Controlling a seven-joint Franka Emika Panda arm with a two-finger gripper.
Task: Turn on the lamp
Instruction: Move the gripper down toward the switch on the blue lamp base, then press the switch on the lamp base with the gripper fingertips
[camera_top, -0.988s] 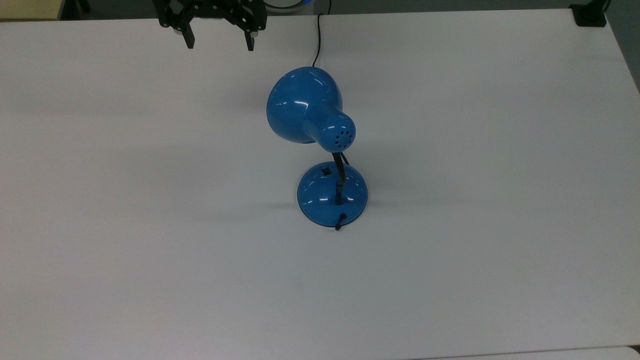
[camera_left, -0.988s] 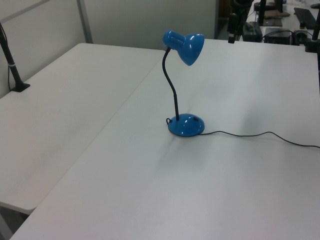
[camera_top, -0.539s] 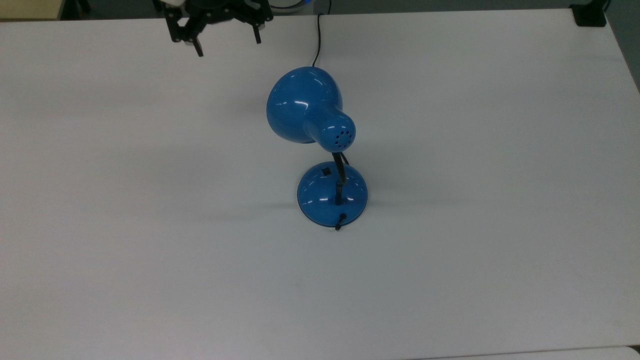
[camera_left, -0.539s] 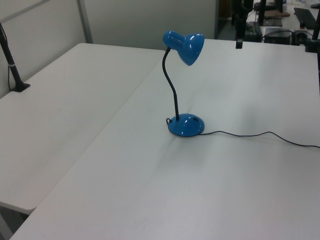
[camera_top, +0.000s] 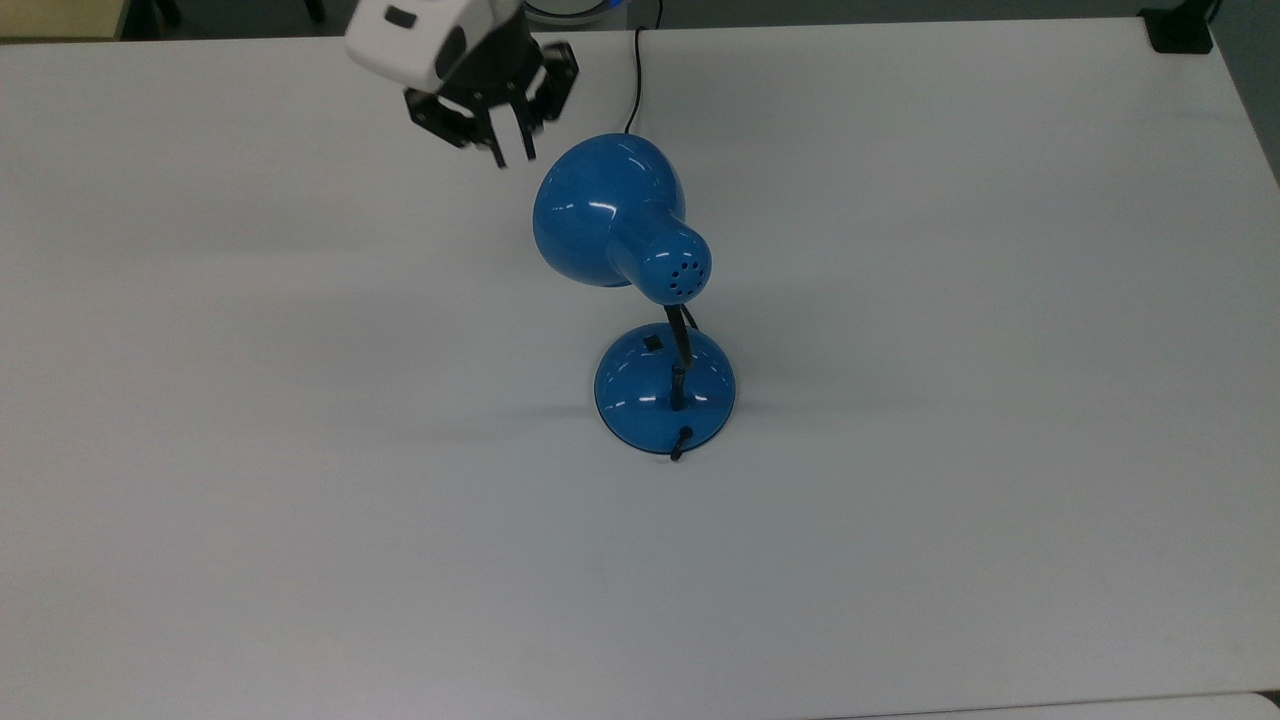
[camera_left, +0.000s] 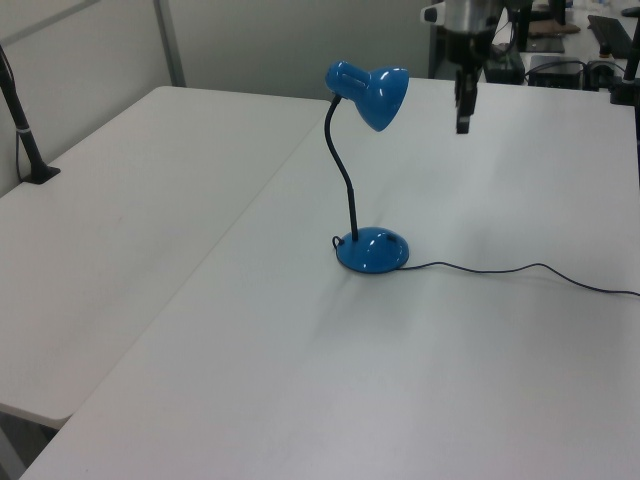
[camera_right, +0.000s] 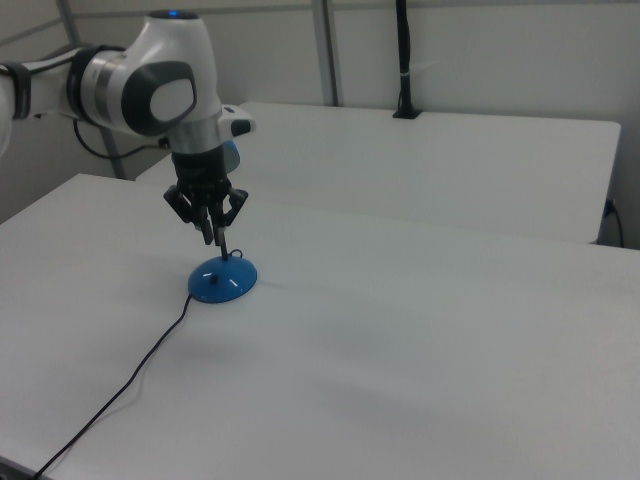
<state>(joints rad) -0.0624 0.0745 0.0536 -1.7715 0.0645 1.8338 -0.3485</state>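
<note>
Blue lamp (camera_top: 622, 215), arm (camera_right: 140, 85) above (jaws downward)

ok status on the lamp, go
Gripper closing, holding nothing, in the air beside the shade. Lamp upright on the table, unlit, base switch untouched. Shade overhangs the base.

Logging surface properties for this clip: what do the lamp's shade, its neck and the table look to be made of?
The lamp shade looks like painted metal or hard plastic, glossy blue: sharp white highlights and punched vent holes. The neck is matte black and curved, probably a flexible gooseneck. The table looks like matte white laminate, with soft shadows and no reflections.
</note>
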